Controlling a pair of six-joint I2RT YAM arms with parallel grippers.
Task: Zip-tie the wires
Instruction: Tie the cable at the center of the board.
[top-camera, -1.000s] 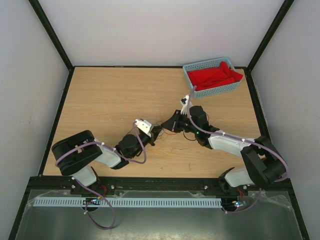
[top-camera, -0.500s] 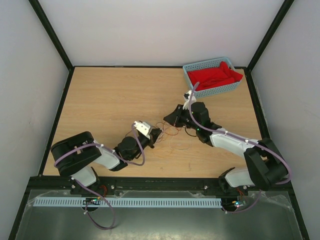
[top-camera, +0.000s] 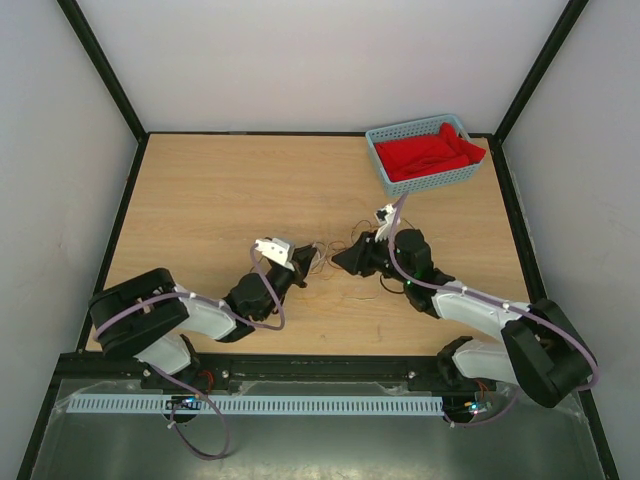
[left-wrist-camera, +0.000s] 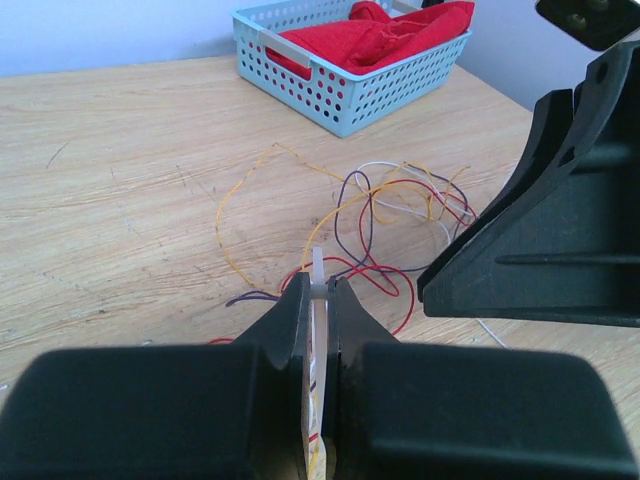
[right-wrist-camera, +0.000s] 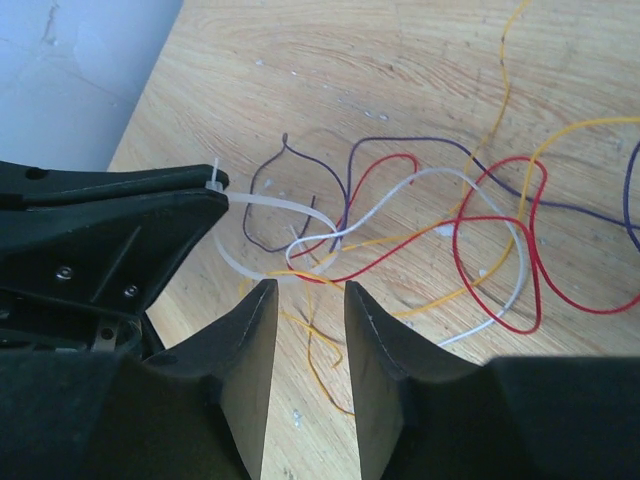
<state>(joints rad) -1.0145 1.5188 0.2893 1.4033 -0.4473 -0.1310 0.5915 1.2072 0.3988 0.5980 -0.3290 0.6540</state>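
Left gripper (left-wrist-camera: 318, 300) clamped on a white zip tie (left-wrist-camera: 318, 268). Right gripper (right-wrist-camera: 306, 305) stands with jaws apart. Wires (top-camera: 334, 252) lie loosely curled at centre of the top view, between both grippers.

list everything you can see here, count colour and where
wires: several, red, orange, purple, white, loose tangle mid table between the arms
zip tie: one, white, looped beside the tangle, head in the left jaws
basket: one, light blue, far right corner of table
cloth: one, red, in the basket
table: one, light wood
left arm: black and white, jaws shut on the zip tie
right arm: black and white, jaws open over the wires
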